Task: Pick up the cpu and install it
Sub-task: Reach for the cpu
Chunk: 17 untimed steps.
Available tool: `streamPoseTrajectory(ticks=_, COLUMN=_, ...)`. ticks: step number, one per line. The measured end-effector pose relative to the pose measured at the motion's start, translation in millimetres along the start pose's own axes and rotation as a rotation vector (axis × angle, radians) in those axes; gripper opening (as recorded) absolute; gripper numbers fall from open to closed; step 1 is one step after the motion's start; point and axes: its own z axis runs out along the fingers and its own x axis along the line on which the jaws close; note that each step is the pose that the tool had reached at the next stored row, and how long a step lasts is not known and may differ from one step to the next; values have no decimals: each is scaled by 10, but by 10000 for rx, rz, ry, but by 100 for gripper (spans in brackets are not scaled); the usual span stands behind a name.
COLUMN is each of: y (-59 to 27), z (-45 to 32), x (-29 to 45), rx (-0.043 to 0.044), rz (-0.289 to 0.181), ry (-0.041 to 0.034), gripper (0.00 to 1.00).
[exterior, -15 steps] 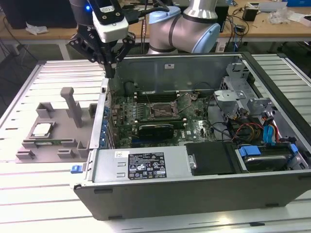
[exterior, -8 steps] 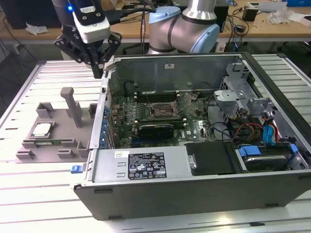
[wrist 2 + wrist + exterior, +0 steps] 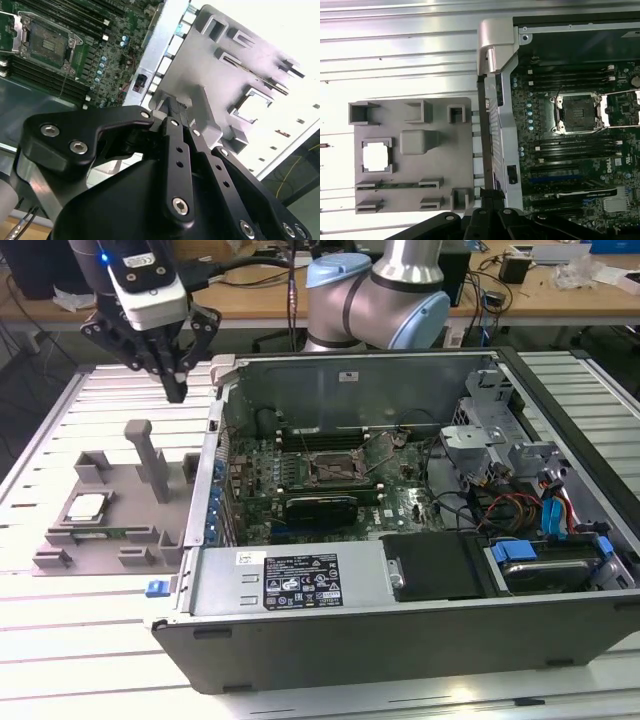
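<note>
Over the slatted counter (image 3: 60, 640) at the exterior view's left, the gripper (image 3: 176, 390) hangs high, near where the grey fixture tray (image 3: 130, 495) meets the open computer case (image 3: 300, 585). Its fingers are drawn together to a narrow point with nothing between them, so the pick-up looks to be the step in hand and not yet begun. The cpu (image 3: 88, 506) lies flat in a square pocket of that tray, well below the gripper, with a tall post (image 3: 150, 455) standing near it. The case holds the motherboard (image 3: 400, 500), whose socket (image 3: 335, 470) looks bare. By my judgement, reaching the chip calls for spread fingers squared to its edges and a descent clear of the post. In the second wrist view, the fingers (image 3: 175, 150) run pressed side by side toward the tray (image 3: 200, 60), whose pockets are washed out by light, and the socket (image 3: 50, 42) sits apart. In the first wrist view, the cpu (image 3: 376, 156) fills its pocket. The tray's (image 3: 445, 165) other pockets appear vacant, apart from a thin green strip (image 3: 395, 185) resting in a pair of holders, and the socket (image 3: 577, 114) lies well apart inside the case
</note>
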Motion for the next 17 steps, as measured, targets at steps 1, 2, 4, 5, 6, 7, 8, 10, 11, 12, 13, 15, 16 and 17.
streamPoseTrajectory(ticks=1, y=-1, z=0, x=12, rx=0, rz=-1, ry=0, gripper=11)
streamPoseTrajectory(ticks=2, y=-3, z=-1, x=36, rx=0, rz=-1, ry=-1, gripper=11)
streamPoseTrajectory(ticks=4, y=-5, z=-2, x=65, rx=-1, rz=0, ry=-2, gripper=11)
streamPoseTrajectory(ticks=5, y=-8, z=-3, x=101, rx=0, rz=1, ry=-2, gripper=11)
streamPoseTrajectory(ticks=6, y=-9, z=-3, x=127, rx=-1, rz=0, ry=-3, gripper=11)
streamPoseTrajectory(ticks=7, y=-12, z=-5, x=163, rx=-1, rz=0, ry=-5, gripper=11)
streamPoseTrajectory(ticks=8, y=-15, z=-6, x=198, rx=0, rz=-1, ry=-6, gripper=11)
streamPoseTrajectory(ticks=10, y=-19, z=-8, x=255, rx=-2, rz=-1, ry=-8, gripper=11)
streamPoseTrajectory(ticks=11, y=-20, z=-8, x=271, rx=-1, rz=-1, ry=-8, gripper=11)
streamPoseTrajectory(ticks=12, y=-24, z=-10, x=326, rx=-3, rz=0, ry=-12, gripper=11)
streamPoseTrajectory(ticks=13, y=-27, z=-11, x=357, rx=-3, rz=0, ry=-13, gripper=11)
streamPoseTrajectory(ticks=15, y=-33, z=-13, x=437, rx=-5, rz=-2, ry=-18, gripper=11)
streamPoseTrajectory(ticks=16, y=-36, z=-14, x=484, rx=-4, rz=-1, ry=-21, gripper=11)
streamPoseTrajectory(ticks=17, y=-38, z=-14, x=511, rx=-4, rz=0, ry=-21, gripper=11)
